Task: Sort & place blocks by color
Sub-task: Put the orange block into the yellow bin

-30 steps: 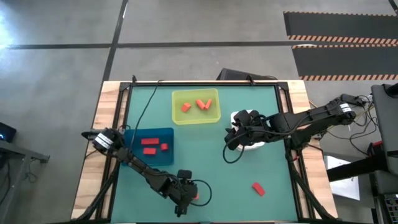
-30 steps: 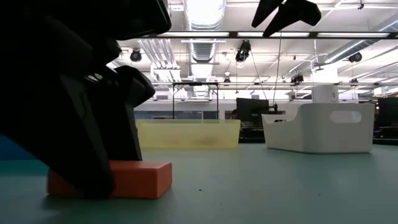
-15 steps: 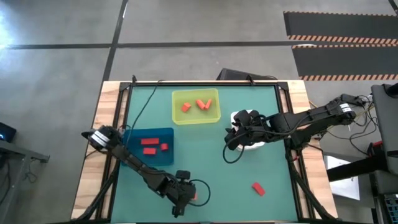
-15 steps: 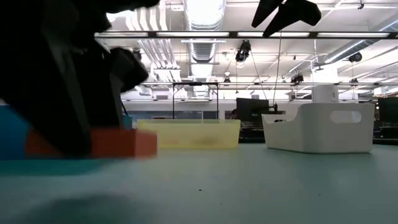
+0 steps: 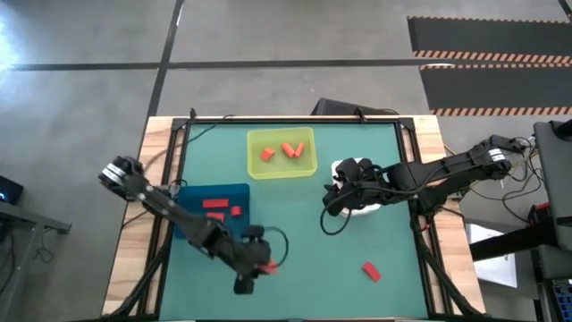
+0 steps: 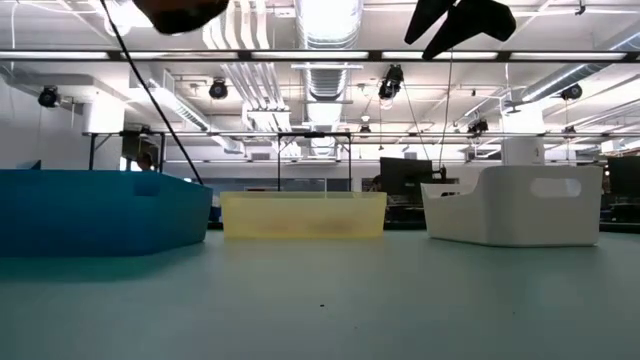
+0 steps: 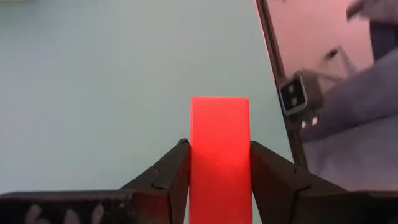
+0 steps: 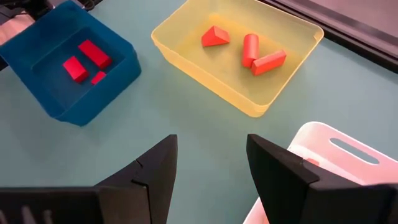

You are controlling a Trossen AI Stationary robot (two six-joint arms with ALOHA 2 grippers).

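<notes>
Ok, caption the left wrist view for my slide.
Left gripper clamps a red block between its fingers, held above the green table near its edge.

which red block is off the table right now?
The red bar clamped in the left tool. The others lie in the blue and yellow trays or loose on the mat.

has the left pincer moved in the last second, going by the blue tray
Yes. The left pincer, shut on a red block, has risen off the table and shifted slightly toward the blue tray in the high view.

Overhead, table-level and wrist cameras share the table [image 5: 304,233].
</notes>
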